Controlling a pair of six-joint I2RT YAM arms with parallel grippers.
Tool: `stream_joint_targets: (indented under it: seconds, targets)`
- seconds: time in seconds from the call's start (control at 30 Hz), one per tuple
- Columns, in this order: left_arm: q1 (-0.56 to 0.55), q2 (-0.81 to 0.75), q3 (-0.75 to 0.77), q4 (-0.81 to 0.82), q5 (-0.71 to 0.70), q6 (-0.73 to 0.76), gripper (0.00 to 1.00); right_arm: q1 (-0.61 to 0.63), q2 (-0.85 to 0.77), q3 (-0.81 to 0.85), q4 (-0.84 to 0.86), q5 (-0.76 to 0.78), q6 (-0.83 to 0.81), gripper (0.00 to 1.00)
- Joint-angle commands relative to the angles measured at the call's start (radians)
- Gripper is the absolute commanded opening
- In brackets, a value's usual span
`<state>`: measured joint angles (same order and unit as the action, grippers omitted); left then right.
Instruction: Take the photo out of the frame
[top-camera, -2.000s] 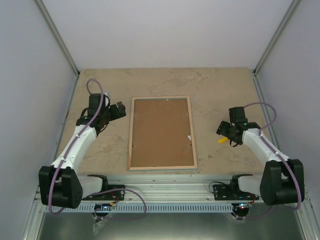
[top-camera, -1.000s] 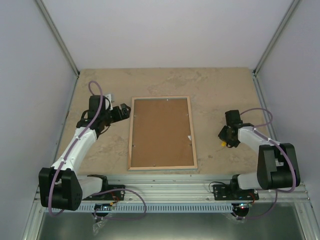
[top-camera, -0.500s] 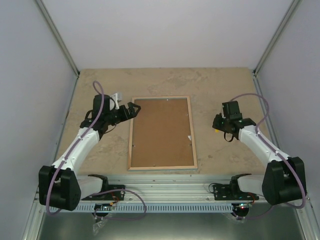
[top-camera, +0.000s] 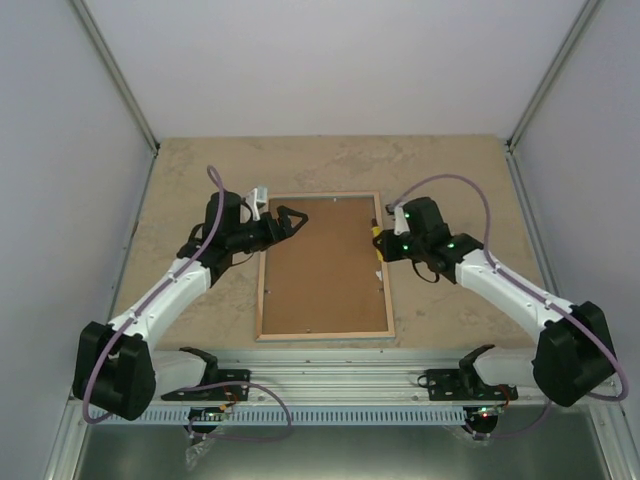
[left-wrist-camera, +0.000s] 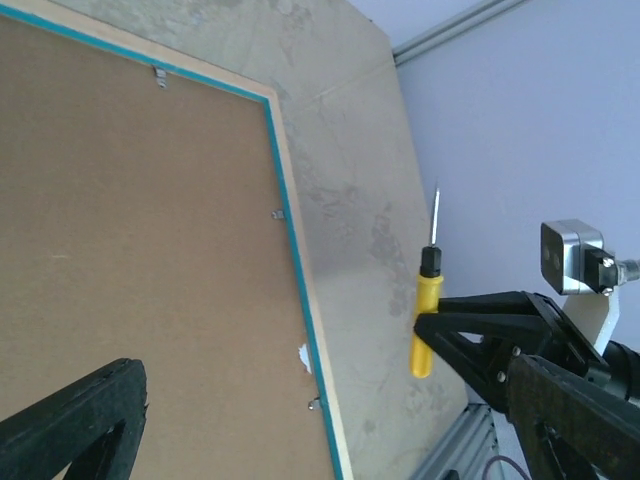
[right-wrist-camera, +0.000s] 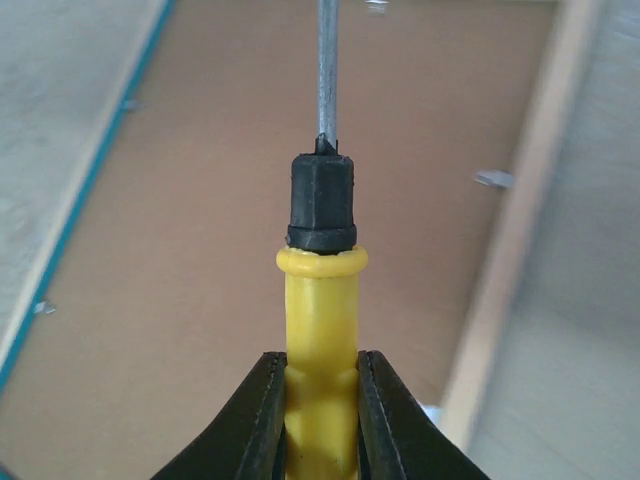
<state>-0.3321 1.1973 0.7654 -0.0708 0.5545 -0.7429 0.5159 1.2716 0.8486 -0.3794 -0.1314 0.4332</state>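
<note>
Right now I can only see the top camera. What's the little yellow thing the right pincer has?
Observer: A yellow-handled screwdriver with a black collar and thin steel shaft. The right pincer is shut on its handle.
Operator: What keeps the brown board stuck in?
Observer: Small metal tabs hooked over its edge, along the wooden frame.
Operator: Is the frame only wood colour?
Observer: No, the left wrist view shows a thin turquoise-blue strip inside its rim.
</note>
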Motion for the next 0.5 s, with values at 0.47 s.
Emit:
stream_joint_targets:
  seconds: [0.47]
  targets:
    - [-0.04,0.051,-0.077,0.292,0.13,-0.194,0.87,0.297,0.176,0.152,0.16,-0.1,-0.175,0.01]
